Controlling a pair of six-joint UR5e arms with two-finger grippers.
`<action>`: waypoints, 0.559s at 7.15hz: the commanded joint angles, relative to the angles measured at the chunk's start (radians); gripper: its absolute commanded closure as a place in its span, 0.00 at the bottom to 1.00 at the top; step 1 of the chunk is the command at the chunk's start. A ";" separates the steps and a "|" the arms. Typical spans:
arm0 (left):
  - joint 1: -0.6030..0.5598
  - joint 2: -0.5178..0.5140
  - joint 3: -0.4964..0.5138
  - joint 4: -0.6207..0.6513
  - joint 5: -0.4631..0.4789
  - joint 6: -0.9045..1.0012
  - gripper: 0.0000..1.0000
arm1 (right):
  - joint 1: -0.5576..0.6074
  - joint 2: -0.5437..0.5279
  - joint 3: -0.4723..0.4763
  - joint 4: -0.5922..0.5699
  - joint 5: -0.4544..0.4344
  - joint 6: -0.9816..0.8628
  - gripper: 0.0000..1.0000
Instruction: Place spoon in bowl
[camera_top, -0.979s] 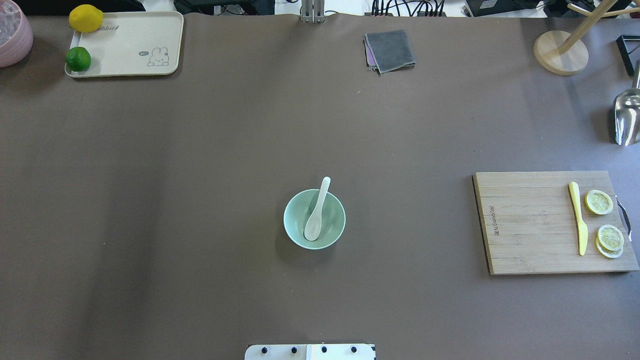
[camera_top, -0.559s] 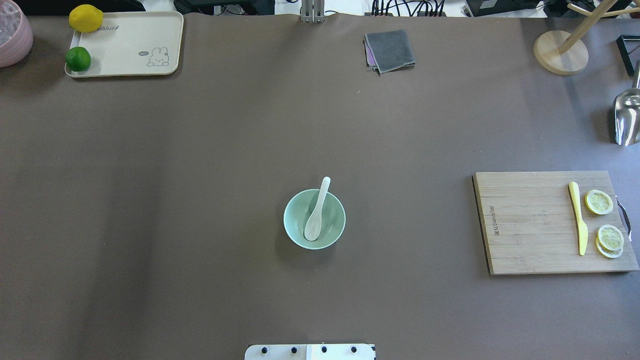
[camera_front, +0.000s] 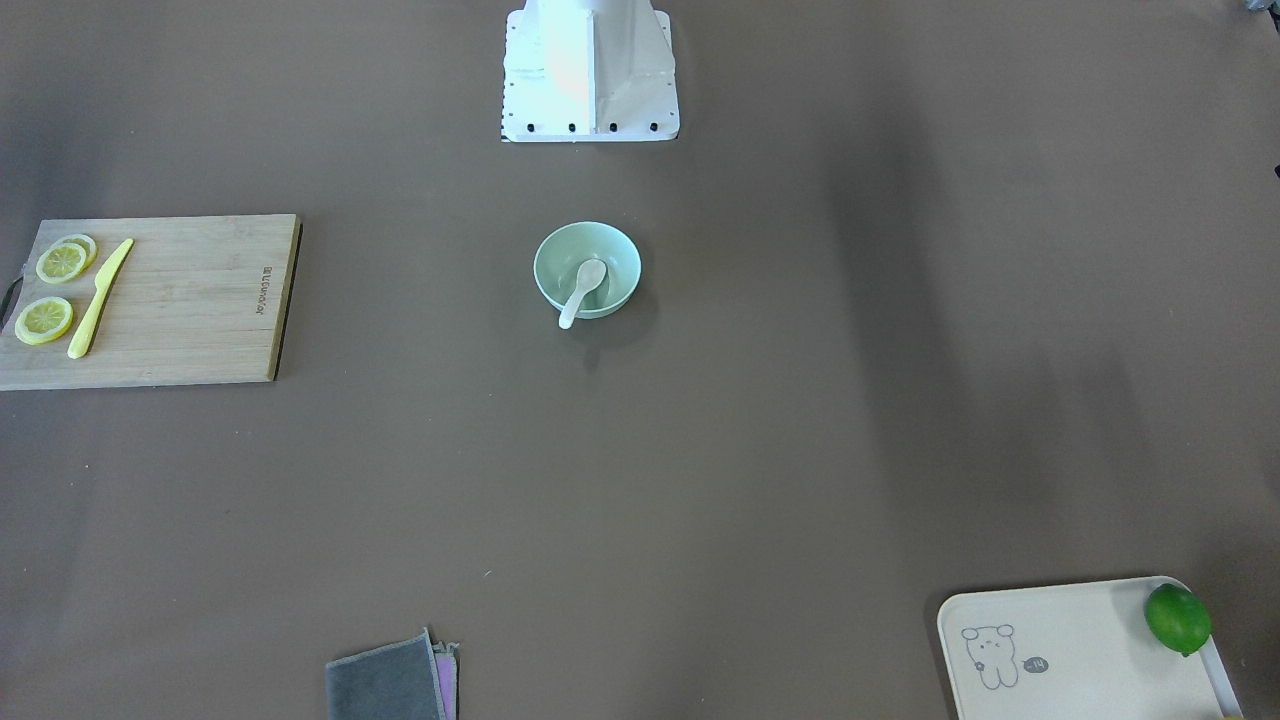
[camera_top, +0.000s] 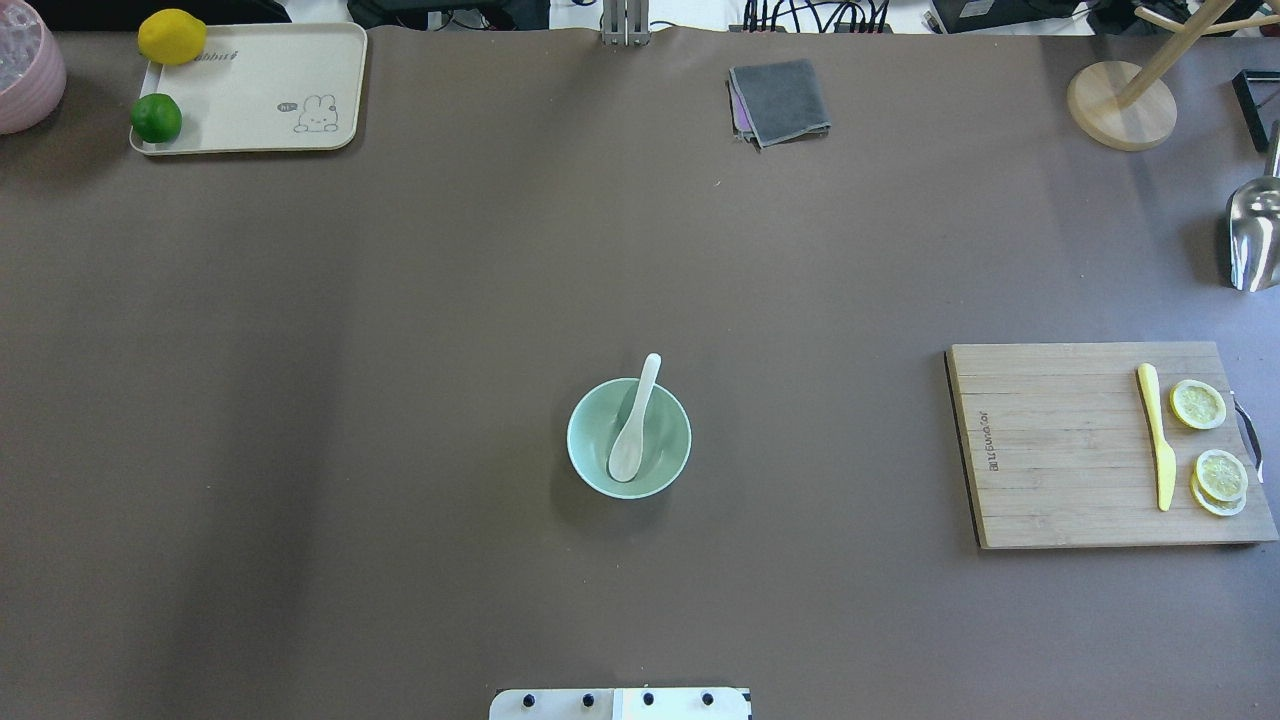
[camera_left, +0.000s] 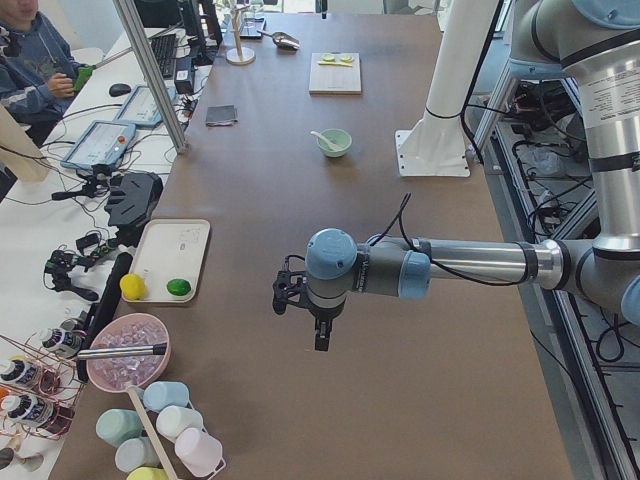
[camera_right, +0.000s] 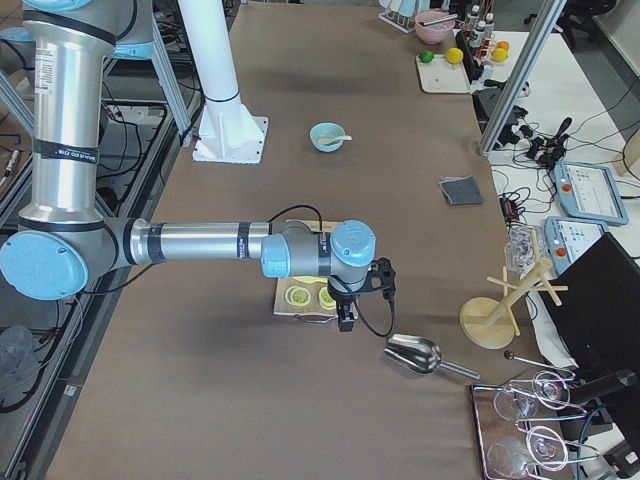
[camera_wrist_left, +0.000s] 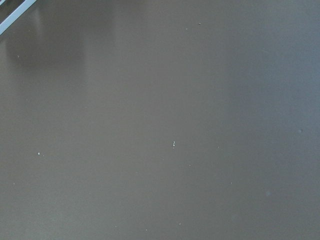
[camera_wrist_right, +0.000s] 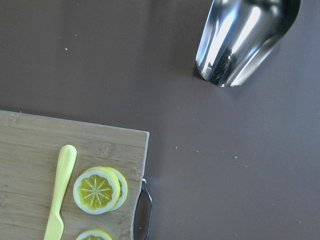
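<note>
While both arms hang out at the table's 2 ends, the white spoon lies in the mint-green bowl near the middle of the brown table. Its scoop sits down inside the bowl. Its handle leans on the rim and pokes out, pointing away from the robot.

The left gripper hangs over bare table, and the pictures do not show how wide it is. The right gripper hangs by the edge of the wooden cutting board, and its width cannot be told either. On the board lie a yellow knife and 3 lemon slices. A shiny metal scoop lies near the board.
</note>
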 joint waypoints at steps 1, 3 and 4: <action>0.002 -0.041 0.014 -0.004 -0.009 -0.002 0.02 | 0.043 -0.027 -0.002 0.002 -0.029 -0.005 0.00; 0.006 -0.043 0.027 -0.002 -0.002 0.001 0.02 | 0.055 -0.026 0.000 0.002 -0.031 -0.005 0.00; 0.006 -0.043 0.034 0.000 0.001 0.000 0.02 | 0.055 -0.017 0.000 0.002 -0.031 -0.003 0.00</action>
